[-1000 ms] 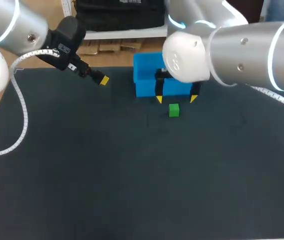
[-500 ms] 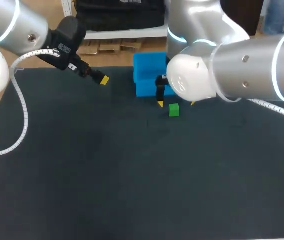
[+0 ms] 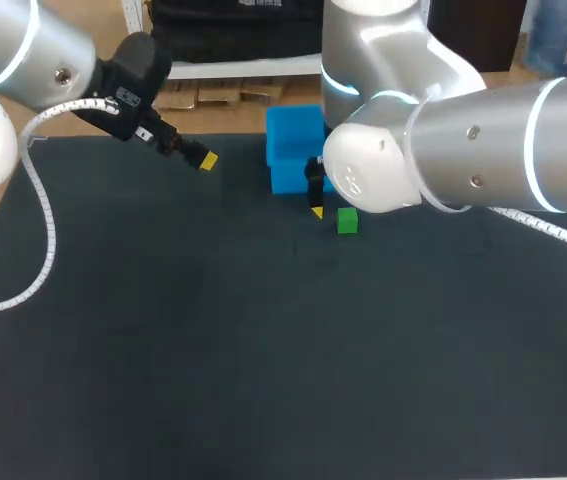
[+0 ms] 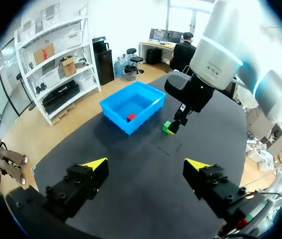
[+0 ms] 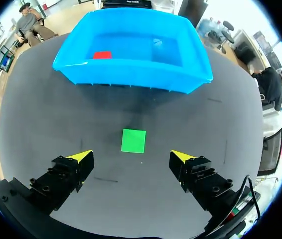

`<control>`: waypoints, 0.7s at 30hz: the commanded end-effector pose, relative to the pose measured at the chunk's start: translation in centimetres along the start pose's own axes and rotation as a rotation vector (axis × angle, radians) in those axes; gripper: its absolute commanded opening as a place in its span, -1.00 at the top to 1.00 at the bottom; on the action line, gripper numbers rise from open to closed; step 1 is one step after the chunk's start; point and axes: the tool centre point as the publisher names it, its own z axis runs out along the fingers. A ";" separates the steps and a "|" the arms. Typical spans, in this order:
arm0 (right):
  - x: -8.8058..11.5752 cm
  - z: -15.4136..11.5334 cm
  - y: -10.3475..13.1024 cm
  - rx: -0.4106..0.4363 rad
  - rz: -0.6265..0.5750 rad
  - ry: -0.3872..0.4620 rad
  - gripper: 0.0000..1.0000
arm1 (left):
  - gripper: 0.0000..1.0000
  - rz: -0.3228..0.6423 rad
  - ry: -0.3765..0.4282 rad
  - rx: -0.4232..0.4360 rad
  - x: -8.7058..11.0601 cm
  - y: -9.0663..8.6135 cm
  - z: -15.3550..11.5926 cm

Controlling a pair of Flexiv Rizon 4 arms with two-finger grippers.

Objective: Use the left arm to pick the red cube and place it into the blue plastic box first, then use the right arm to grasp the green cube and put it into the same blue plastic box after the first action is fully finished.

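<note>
From overhead, the right arm's [image 3: 433,150] fat white wrist blocks the right part of the blue box [image 3: 288,135]. The red cube [image 5: 101,55] only shows in the wrist views, lying inside the box on its smooth plastic floor. The green cube [image 5: 133,141] sits on the matte dark tabletop [image 3: 213,350] near the box. It's just ahead of the right jaws, which are spread wide apart and not touching it. The left jaws are wide apart too and empty, well away from the box.

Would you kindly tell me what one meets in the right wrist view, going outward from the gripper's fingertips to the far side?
right gripper → green cube → blue plastic box, near wall → red cube inside it
</note>
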 end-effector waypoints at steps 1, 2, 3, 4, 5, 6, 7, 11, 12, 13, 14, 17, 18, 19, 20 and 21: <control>-0.7 0.4 0.3 0.007 0.003 0.017 -1.00 | -1.00 0.002 -0.005 0.003 0.1 0.1 0.0; -0.7 0.5 0.3 0.007 0.004 0.019 -1.00 | -1.00 0.002 -0.005 0.003 0.1 0.1 0.0; -0.8 0.7 0.3 0.007 0.004 0.021 -1.00 | -1.00 0.002 -0.005 0.003 0.1 0.1 0.0; -0.8 0.8 0.3 0.007 0.005 0.023 -1.00 | -1.00 0.002 -0.005 0.003 0.1 0.1 0.0; -0.9 0.9 0.3 0.008 0.006 0.025 -1.00 | -1.00 0.002 -0.005 0.003 0.1 0.1 0.0; -1.0 1.1 0.2 0.008 0.007 0.028 -1.00 | -1.00 0.002 -0.005 0.003 0.1 0.1 0.0; -1.0 1.3 0.2 0.008 0.008 0.029 -1.00 | -1.00 0.002 -0.005 0.003 0.1 0.1 0.0; -1.2 1.8 0.2 0.010 0.011 0.035 -1.00 | -1.00 0.002 -0.005 0.003 0.1 0.1 0.0; -1.2 1.9 0.2 0.010 0.011 0.036 -1.00 | -1.00 0.002 -0.005 0.003 0.1 0.1 0.0; -1.3 2.0 0.2 0.013 0.010 0.036 -1.00 | -1.00 0.002 -0.005 0.003 0.1 0.1 0.0; -1.4 2.1 0.1 0.022 0.011 0.031 -1.00 | -1.00 0.002 -0.005 0.003 0.1 0.1 0.0; -1.5 2.4 0.0 0.027 0.017 0.032 -1.00 | -1.00 0.002 -0.005 0.003 0.1 0.1 0.0; -1.5 2.5 0.0 0.028 0.018 0.034 -1.00 | -1.00 0.002 -0.005 0.003 0.1 0.1 0.0; -1.5 2.6 0.0 0.028 0.019 0.034 -1.00 | -1.00 0.002 -0.005 0.003 0.1 0.1 0.0; -1.5 2.8 0.0 0.031 0.021 0.035 -1.00 | -1.00 0.002 -0.005 0.003 0.1 0.1 0.0; -1.5 2.9 -0.1 0.032 0.025 0.034 -1.00 | -1.00 0.002 -0.005 0.003 0.1 0.1 0.0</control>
